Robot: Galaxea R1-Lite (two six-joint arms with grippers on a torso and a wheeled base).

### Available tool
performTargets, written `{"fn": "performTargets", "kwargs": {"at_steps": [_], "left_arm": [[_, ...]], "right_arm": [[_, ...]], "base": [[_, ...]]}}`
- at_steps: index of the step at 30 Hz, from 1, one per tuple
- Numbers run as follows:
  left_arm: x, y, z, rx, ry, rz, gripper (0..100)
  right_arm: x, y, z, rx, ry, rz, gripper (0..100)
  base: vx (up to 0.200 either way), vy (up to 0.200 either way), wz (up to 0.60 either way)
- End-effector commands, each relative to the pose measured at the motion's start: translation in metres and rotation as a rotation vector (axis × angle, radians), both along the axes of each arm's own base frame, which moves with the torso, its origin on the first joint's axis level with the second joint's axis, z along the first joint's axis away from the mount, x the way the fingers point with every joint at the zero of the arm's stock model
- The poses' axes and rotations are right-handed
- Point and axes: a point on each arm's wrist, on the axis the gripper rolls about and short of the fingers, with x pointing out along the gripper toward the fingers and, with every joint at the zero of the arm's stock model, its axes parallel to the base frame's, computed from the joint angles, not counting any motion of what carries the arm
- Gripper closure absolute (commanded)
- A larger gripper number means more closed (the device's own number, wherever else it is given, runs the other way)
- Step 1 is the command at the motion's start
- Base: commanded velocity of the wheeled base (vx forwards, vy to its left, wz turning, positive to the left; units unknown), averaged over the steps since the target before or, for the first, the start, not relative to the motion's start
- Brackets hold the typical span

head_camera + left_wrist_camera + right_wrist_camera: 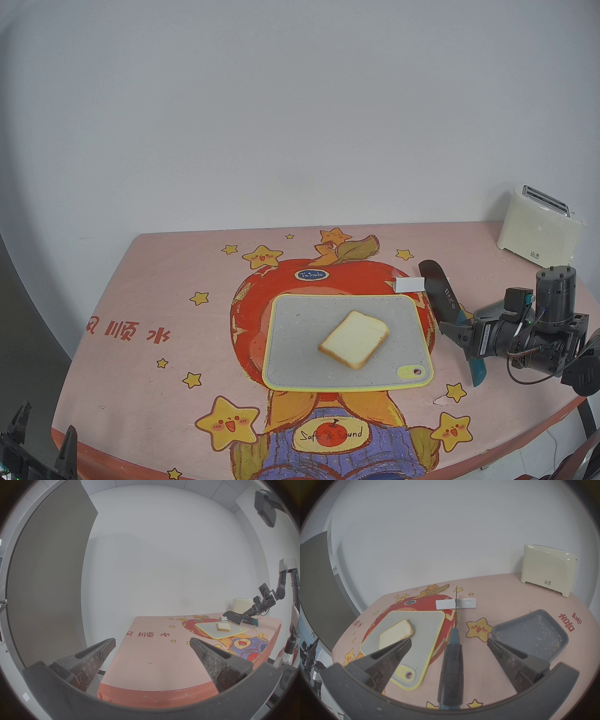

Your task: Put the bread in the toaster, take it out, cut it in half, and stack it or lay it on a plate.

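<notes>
Bread, one pale square slice with a tan crust, lies flat at the middle of a grey cutting board with a yellow rim, which sits mid-way across the pink cartoon-printed tabletop. Off the near left corner, the left gripper hangs wide open and empty. By the right edge, the right gripper is spread wide around the teal-and-black handle of a black-bladed knife, its fingers clear of it. The blade carries small white lettering. The right wrist view takes in a grey rectangular tray dusted with crumbs, on the knife's side away from the board. Farther back lies one white label card. At the far right corner a cream toaster, with a small dark mark on its side, stands against the pale grey wall. Red characters run along the tabletop's left edge.
</notes>
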Motion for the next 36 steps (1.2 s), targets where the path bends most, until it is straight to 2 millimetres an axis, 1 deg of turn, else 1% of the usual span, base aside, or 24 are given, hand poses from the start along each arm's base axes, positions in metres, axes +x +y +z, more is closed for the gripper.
{"fn": "performTargets", "kwargs": {"at_steps": [1,12,19,36], "left_arm": [[0.0004,0.0,-0.0047,0.0,0.006,0.001,0],[0.0004,0.0,-0.0047,0.0,0.006,0.001,0],[0.0004,0.0,-0.0047,0.0,0.006,0.001,0],[0.0004,0.0,-0.0047,0.0,0.006,0.001,0]], "right_arm": [[0.0034,0.0012,-0.0071,-0.012,0.027,-0.002,0],[0.0037,0.0022,-0.0101,-0.015,0.041,0.002,0],[0.0044,0.0051,-0.0164,-0.027,0.064,0.011,0],[0.0039,0.006,-0.0171,-0.029,0.066,0.014,0]], "base": [[0.0,0.0,0.0],[0.0,0.0,0.0],[0.0,0.0,0.0],[0.0,0.0,0.0]]}}
